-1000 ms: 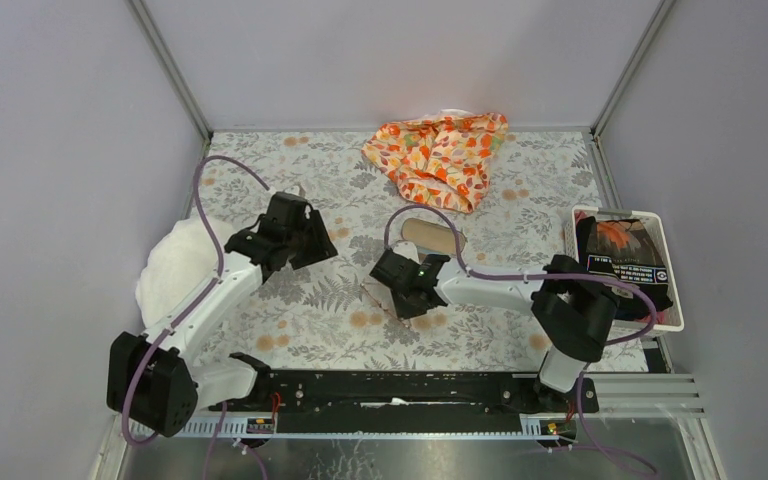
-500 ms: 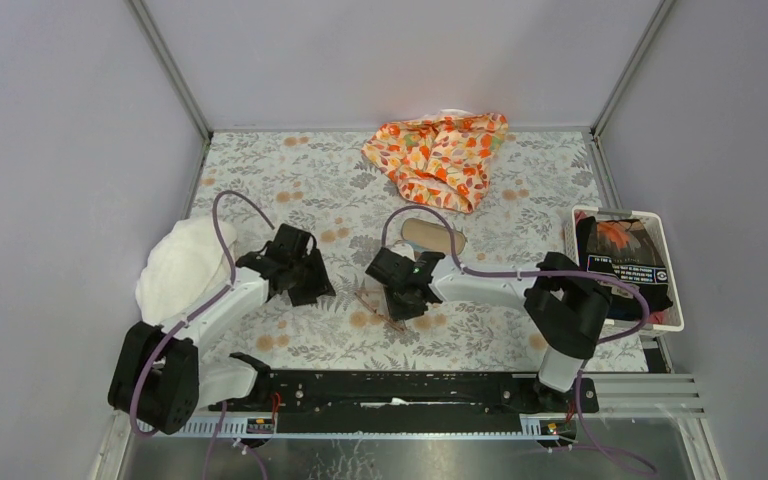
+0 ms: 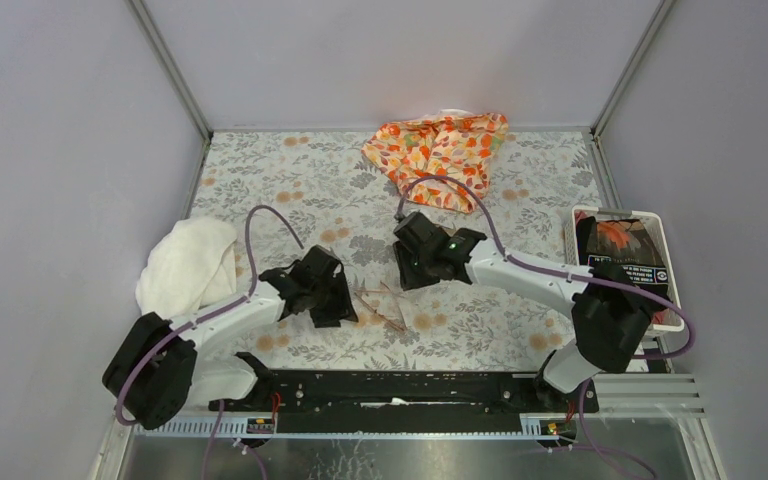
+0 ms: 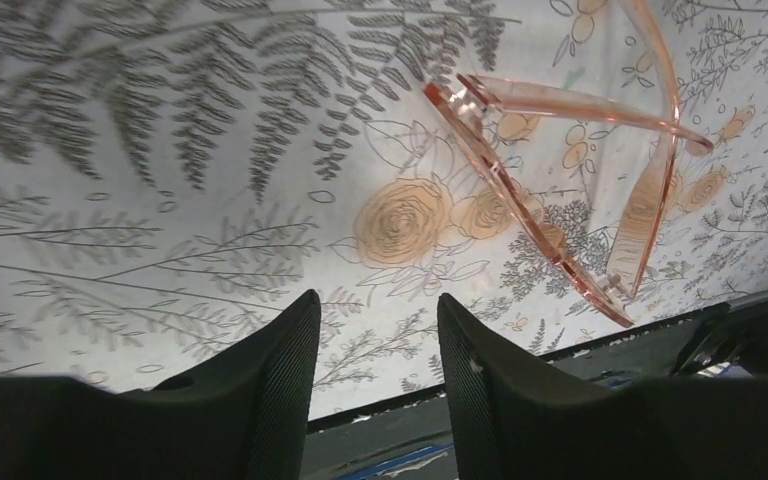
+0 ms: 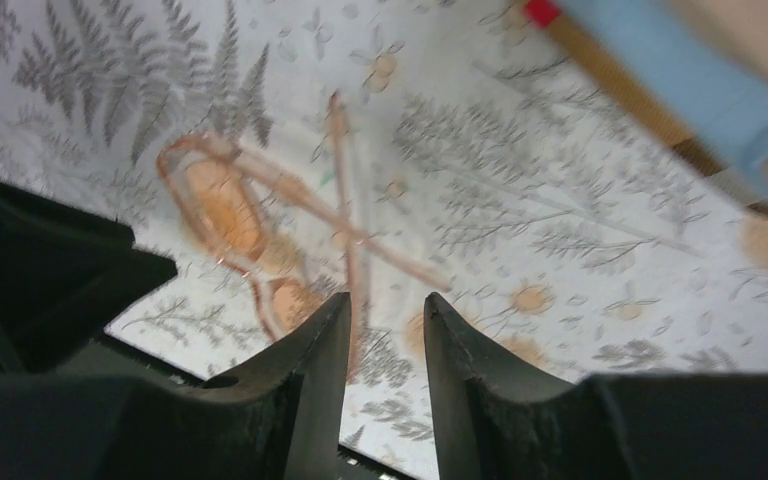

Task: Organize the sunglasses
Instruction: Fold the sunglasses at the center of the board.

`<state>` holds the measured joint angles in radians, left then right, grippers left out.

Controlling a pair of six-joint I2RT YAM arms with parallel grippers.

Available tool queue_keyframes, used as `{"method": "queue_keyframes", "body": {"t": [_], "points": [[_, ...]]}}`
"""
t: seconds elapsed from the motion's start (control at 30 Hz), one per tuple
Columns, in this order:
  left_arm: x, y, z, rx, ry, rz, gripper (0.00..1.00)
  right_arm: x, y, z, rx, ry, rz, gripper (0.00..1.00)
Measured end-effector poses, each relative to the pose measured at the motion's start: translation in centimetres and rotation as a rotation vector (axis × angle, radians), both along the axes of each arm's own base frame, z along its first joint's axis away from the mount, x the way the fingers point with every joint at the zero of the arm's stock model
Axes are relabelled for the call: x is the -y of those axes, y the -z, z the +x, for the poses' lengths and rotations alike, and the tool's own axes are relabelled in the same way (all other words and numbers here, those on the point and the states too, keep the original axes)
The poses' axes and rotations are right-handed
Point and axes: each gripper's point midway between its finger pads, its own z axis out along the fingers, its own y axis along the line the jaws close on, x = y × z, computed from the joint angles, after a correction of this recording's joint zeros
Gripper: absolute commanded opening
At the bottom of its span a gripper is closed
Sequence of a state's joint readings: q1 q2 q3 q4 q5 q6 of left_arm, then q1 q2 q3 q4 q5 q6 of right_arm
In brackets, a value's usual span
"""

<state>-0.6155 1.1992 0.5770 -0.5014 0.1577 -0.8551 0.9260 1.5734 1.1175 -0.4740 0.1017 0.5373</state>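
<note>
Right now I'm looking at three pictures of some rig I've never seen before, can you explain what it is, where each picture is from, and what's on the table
These are two robot arms bolted at the near edge of a table with a floral cover. The wide picture comes from a fixed camera above and behind them. The other two come from a camera on each wrist, looking past that arm's own black fingers. Each arm ends in a two-finger tool: the left tool and the right tool are both open and hold nothing. Between them the pink-framed sunglasses lie on the table. Also there: an orange patterned cloth, a white towel, and a white basket holding a dark packet.
</note>
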Motion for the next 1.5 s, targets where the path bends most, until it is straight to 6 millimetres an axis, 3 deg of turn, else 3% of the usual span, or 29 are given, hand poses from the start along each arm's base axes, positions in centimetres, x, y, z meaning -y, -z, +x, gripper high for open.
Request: {"method": "queue_keyframes", "body": {"t": [0.17,0.27,0.33,0.47,0.8,1.1,1.5], "points": [[1.6,0.7,-0.6,-0.017,0.01,-0.018,0.49,2.4,0.2,3.9,0.012,0.048,0.01,0.35],[2.2,1.2,-0.4,-0.024,0.007,-0.023,0.49,3.3,1.7,5.7,-0.008,0.075,-0.018,0.32],[2.4,1.6,-0.3,-0.035,0.003,-0.018,0.49,3.0,3.2,5.8,-0.037,0.061,-0.03,0.3],[3.4,1.5,0.2,-0.024,0.016,-0.033,0.48,2.4,5.4,4.8,-0.111,0.019,-0.038,0.28],[5.0,1.4,1.4,-0.012,0.018,-0.076,0.48,0.8,5.6,4.2,-0.136,-0.027,0.034,0.24],[5.4,1.5,1.8,-0.008,0.018,-0.084,0.47,-0.9,6.6,2.1,-0.162,-0.084,0.033,0.23],[5.8,1.5,1.9,-0.018,0.021,-0.096,0.47,-1.3,7.2,0.4,-0.187,-0.085,0.022,0.2]]}}
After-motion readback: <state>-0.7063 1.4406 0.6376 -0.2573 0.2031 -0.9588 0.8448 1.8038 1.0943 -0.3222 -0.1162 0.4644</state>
